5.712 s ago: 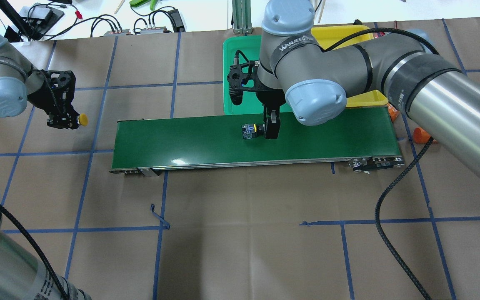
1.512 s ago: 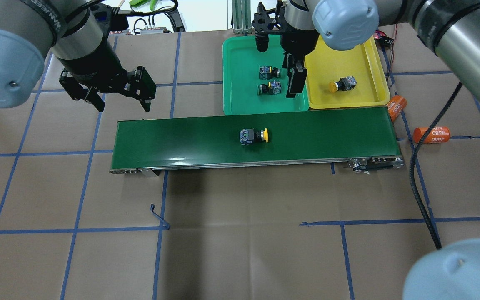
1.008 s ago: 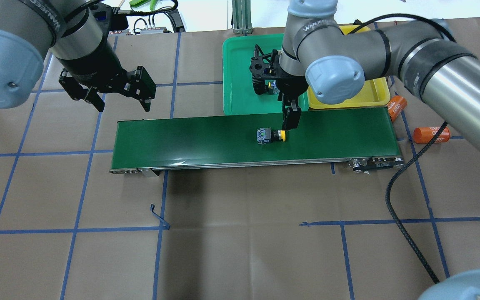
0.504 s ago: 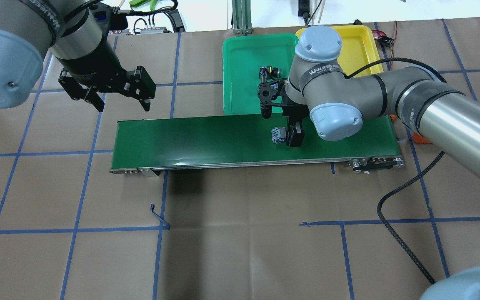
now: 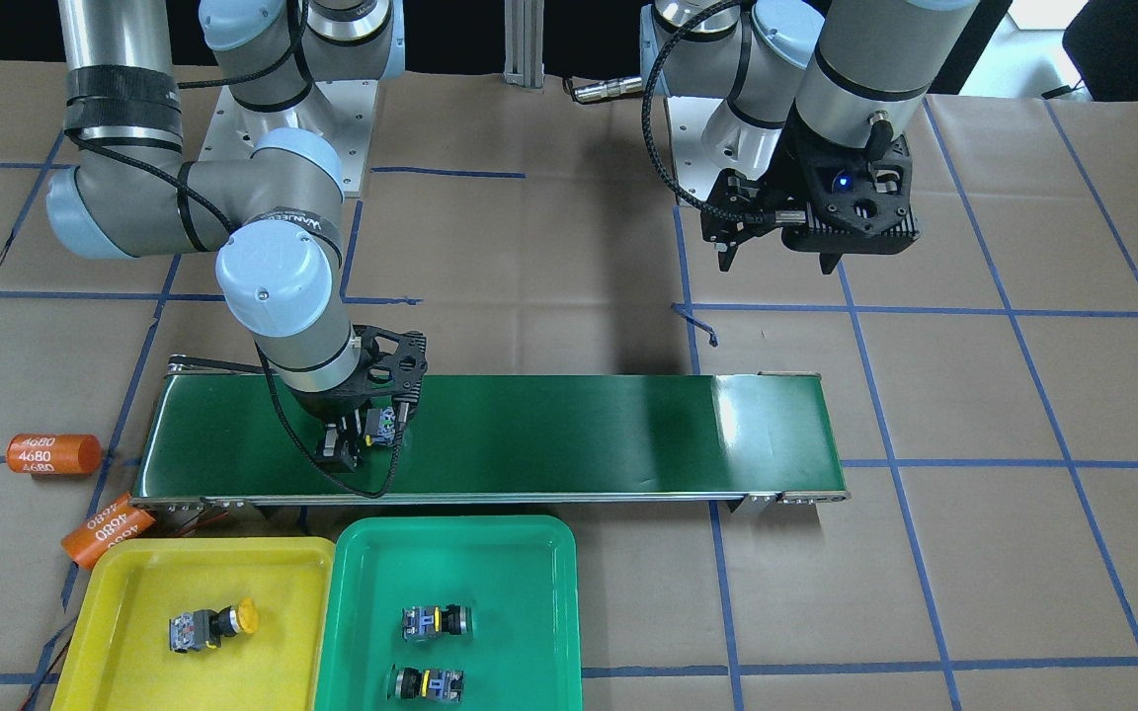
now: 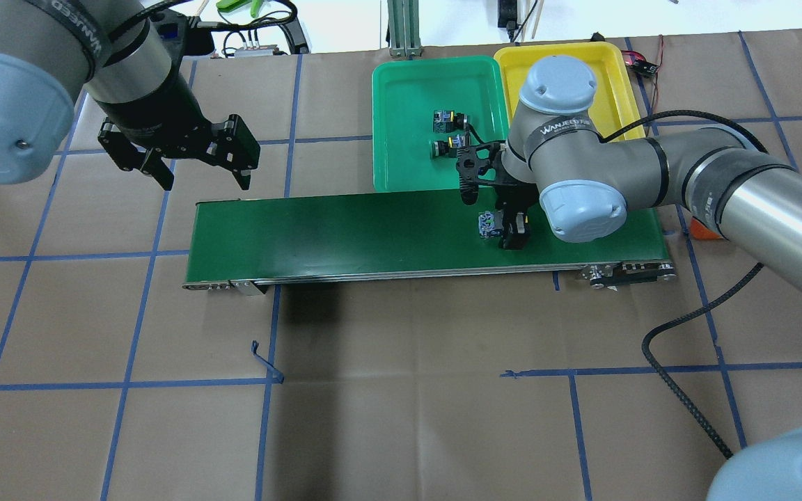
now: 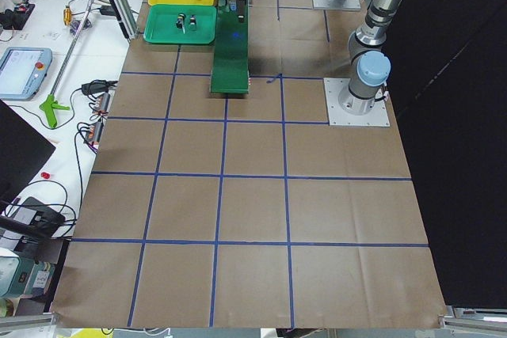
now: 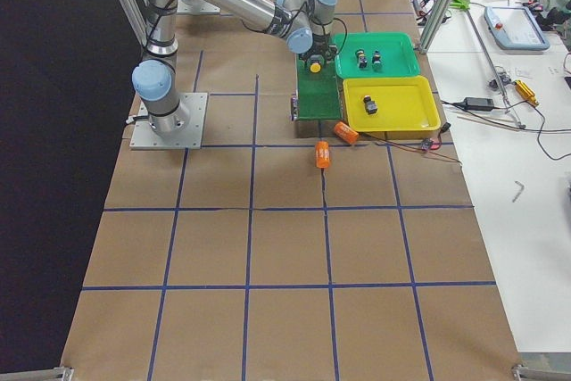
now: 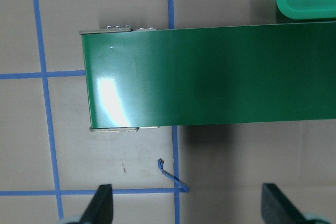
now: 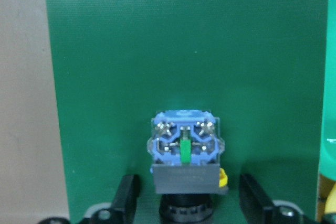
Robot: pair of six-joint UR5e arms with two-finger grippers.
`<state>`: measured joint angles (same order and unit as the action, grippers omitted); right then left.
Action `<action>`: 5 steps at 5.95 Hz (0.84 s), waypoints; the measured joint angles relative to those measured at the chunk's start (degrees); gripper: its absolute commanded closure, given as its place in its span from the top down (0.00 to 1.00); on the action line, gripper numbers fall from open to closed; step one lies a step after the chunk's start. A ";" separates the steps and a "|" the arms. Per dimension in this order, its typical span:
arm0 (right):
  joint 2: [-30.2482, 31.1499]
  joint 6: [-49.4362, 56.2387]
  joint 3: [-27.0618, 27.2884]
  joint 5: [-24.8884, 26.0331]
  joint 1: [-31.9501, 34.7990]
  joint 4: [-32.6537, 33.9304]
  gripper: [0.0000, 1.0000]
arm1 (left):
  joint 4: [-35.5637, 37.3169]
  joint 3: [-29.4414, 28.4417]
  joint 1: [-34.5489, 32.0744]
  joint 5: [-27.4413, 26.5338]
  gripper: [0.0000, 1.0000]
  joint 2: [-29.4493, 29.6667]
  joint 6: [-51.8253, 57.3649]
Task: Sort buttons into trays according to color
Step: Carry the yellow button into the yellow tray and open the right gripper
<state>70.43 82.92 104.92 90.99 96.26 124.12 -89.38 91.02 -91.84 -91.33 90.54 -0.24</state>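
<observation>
A yellow-capped button (image 6: 489, 226) lies on its side on the dark-green conveyor belt (image 6: 345, 229), near its right end. My right gripper (image 6: 509, 231) is down over it and open. In the right wrist view its fingers (image 10: 128, 195) stand either side of the button (image 10: 185, 150) with small gaps. Two green-capped buttons (image 6: 450, 121) (image 6: 447, 147) lie in the green tray (image 6: 401, 104). One yellow-capped button (image 5: 213, 624) lies in the yellow tray (image 5: 134, 583). My left gripper (image 6: 192, 156) is open and empty, up above the belt's left end.
Two orange cylinders marked 4680 (image 5: 53, 453) (image 5: 107, 531) lie on the brown paper by the belt's right end, next to the yellow tray. The trays (image 6: 610, 69) sit side by side just beyond the belt. Cables run behind the table's far edge.
The yellow-capped button has travelled right along the belt. My right gripper has come from over the trays down onto the belt and now straddles it. My left arm has risen and its gripper has opened.
</observation>
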 measured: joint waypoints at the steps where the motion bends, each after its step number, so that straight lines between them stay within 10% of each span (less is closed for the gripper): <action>1: 0.74 0.96 -0.01 2.58 -0.26 0.07 0.08 | -0.06 -0.01 0.00 0.00 0.98 -0.01 -0.01; 5: 3.08 6.74 -8.20 6.64 -2.61 -0.38 0.08 | -0.07 -0.12 0.00 0.13 0.98 -0.01 0.03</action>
<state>73.50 89.66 96.72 97.63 93.65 123.74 -89.45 90.90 -91.84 -91.20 90.53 -0.22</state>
